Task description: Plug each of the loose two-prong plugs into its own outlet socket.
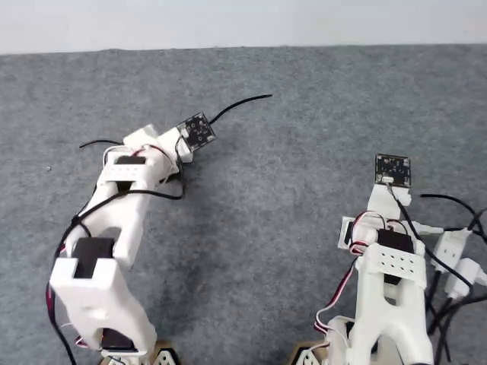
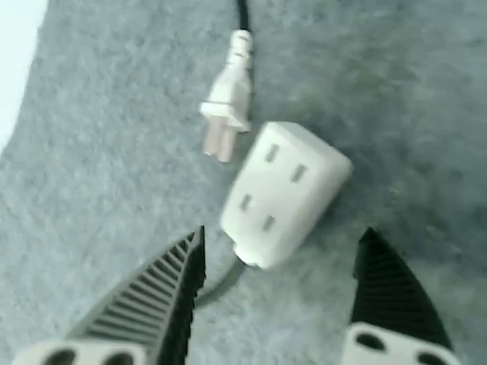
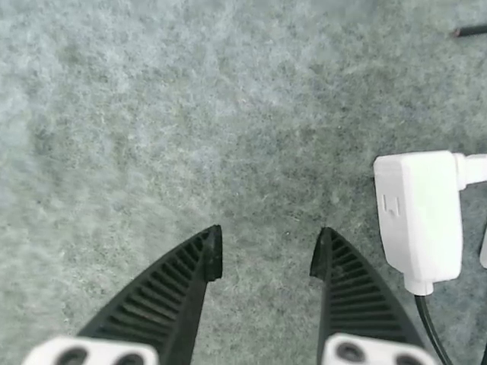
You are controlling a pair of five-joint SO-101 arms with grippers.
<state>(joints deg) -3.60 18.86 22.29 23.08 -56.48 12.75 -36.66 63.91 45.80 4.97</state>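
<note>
Left wrist view showed the left gripper (image 2: 283,239) with its two black ribbed fingers (image 2: 171,293) spread wide and holding nothing, poised above the grey felt-like surface (image 2: 91,190). A white rectangular outlet block (image 2: 285,190) with two pairs of slots on its upturned face lay directly ahead, about in line with the gap between the fingertips. The loose white two-prong plug (image 2: 228,99) lay flat just past that block. Its long axis ran from its black cord (image 2: 242,14) back towards the gripper, and its prongs ended just beside the block's far corner, apparently not touching it.

The prongs pointed along the surface while the slots faced up. I judged that the plug would have to be lifted and tipped prongs-down before it could enter either pair.

From the high view, the left arm's wrist (image 1: 146,137) hung over the far left part of the surface, with the cord trailing towards the far edge, so this arm was plainly the one nearer the loose plug.

The right gripper (image 3: 269,236) also had its fingers apart and empty, over bare surface. A second white corded block (image 3: 418,217) lay just beside it, near the right edge.
</note>
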